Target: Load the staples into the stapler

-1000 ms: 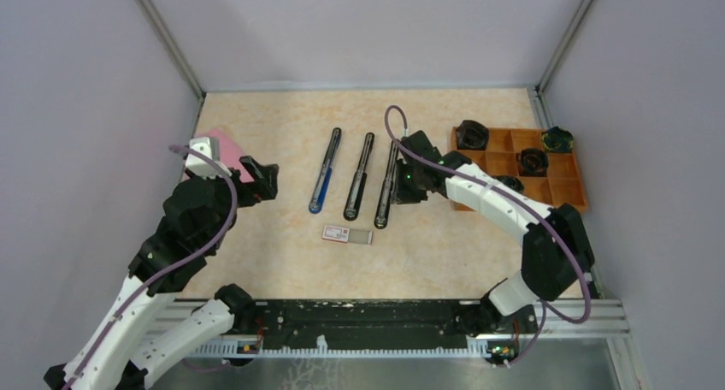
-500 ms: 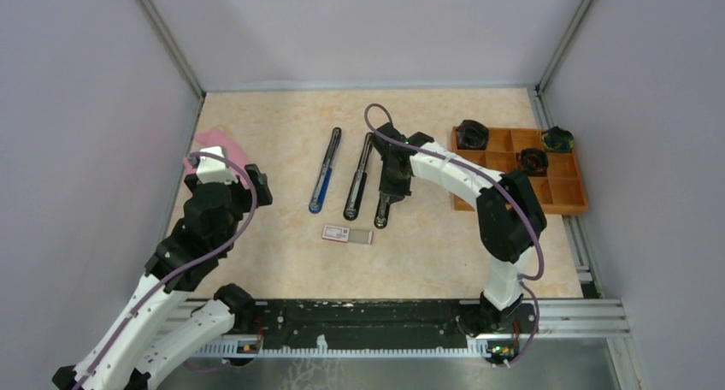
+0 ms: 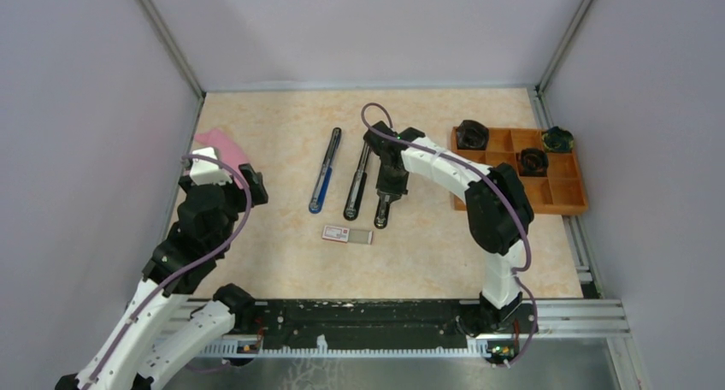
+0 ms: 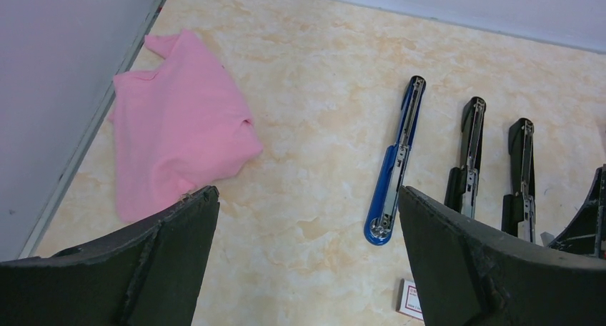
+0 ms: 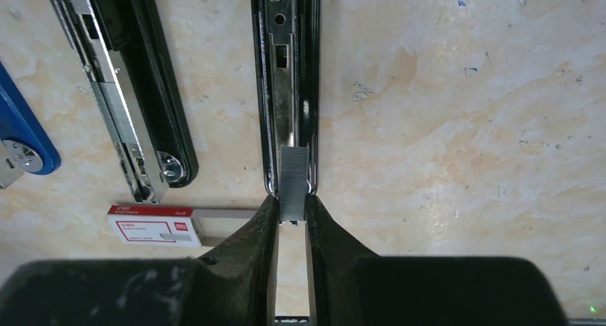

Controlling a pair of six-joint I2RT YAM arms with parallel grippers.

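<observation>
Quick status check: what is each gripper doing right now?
Left gripper: open, holding nothing.
Right gripper: shut on the staple strip, at the rightmost stapler.

This looks like a robot test cell in a lab rather than a home or an office. The marble-patterned table (image 3: 282, 133) is boxed in on three sides by bare lilac walls (image 3: 359, 31) held in grey metal posts (image 3: 167, 35), and a mounting rail (image 3: 385, 315) along its near edge carries two white-and-black robot arms (image 3: 162, 279) bolted side by side. On the table, things are set out like props: three opened staplers (image 3: 359, 176) in a neat row at its middle, a pink cloth (image 3: 215, 140) at its left edge, and an orange compartment tray (image 3: 566, 192) at its right edge.
</observation>
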